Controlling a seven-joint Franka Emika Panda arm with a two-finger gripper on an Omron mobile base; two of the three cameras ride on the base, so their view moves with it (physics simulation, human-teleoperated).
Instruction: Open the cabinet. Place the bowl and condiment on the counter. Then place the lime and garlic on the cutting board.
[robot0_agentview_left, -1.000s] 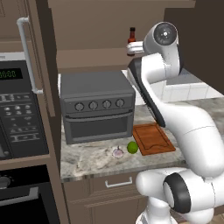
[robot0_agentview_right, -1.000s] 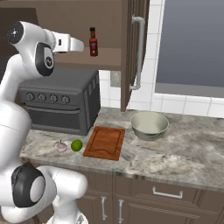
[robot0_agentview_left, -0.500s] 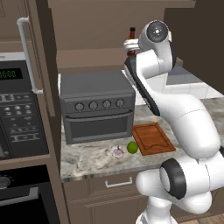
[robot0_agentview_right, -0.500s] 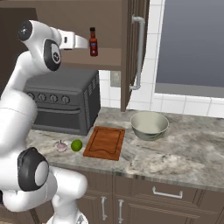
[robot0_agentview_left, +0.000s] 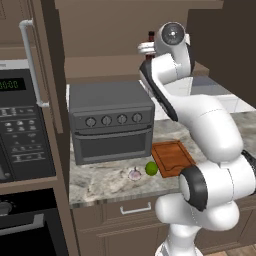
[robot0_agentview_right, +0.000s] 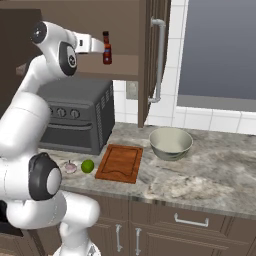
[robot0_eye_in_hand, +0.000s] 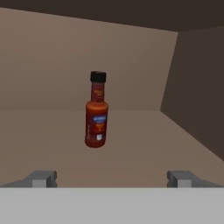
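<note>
Hand view is showing the tool (robot0_eye_in_hand: 111, 178) gaping wide before the upright condiment (robot0_eye_in_hand: 96, 111); light, rigid, probably slick and tippy, it is inviting a mid-body grip.

A dark grey toaster oven (robot0_agentview_left: 111, 121) with four round knobs stands against the back wall, and to its left a black built-in microwave (robot0_agentview_left: 22, 132) with a green clock display sits in a tall brown wooden column. Below the worktop there are brown wooden drawers (robot0_agentview_right: 192, 221) with short horizontal silver handles, and the wall behind is covered with white square tiles (robot0_agentview_right: 200, 118). A large window (robot0_agentview_right: 219, 47) with plain grey-blue glass is above the tiles on the right side, and the light in the room is soft and even.
</note>
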